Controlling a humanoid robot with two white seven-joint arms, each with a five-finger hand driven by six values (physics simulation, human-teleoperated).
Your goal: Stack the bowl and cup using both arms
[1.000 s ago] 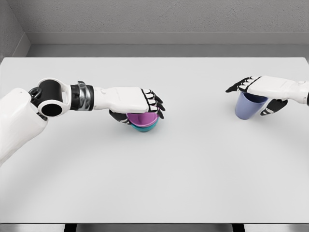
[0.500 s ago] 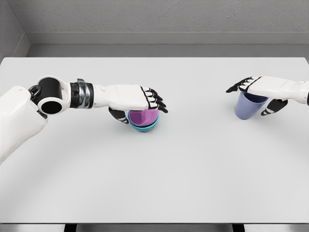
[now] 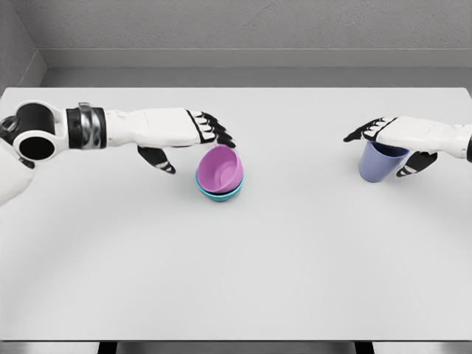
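A: What lies on the table point(image 3: 243, 280) in the head view?

B: A pink bowl point(image 3: 219, 167) sits tilted inside a teal bowl point(image 3: 220, 194), a little left of the table's middle. The pink one leans with its opening turned up and slightly toward the left, so its inside shows. Only the lower rim and belly of the teal one can be seen under it.

A: And the left hand point(image 3: 184, 133)?

B: It hangs just up and to the left of the two bowls, palm down, its arm stretching in from the left edge. The fingers are loosely spread and hold nothing — the dark fingertips point(image 3: 220, 134) end just above the pink bowl's upper rim, and I cannot tell if they touch it. The thumb point(image 3: 157, 158) points down and sits apart from the bowls, to their left.

A: The right side?

B: A blue cup point(image 3: 378, 163) stands upright near the right edge, well apart from the bowls. The right hand point(image 3: 402, 140) lies over its top, arm coming in from the right. Its fingers are open around the cup — some reach past the rim on the left, and the thumb stands off the cup's right side.

A: Is the cup off the table?

B: I cannot tell; its base looks at or very near the surface.
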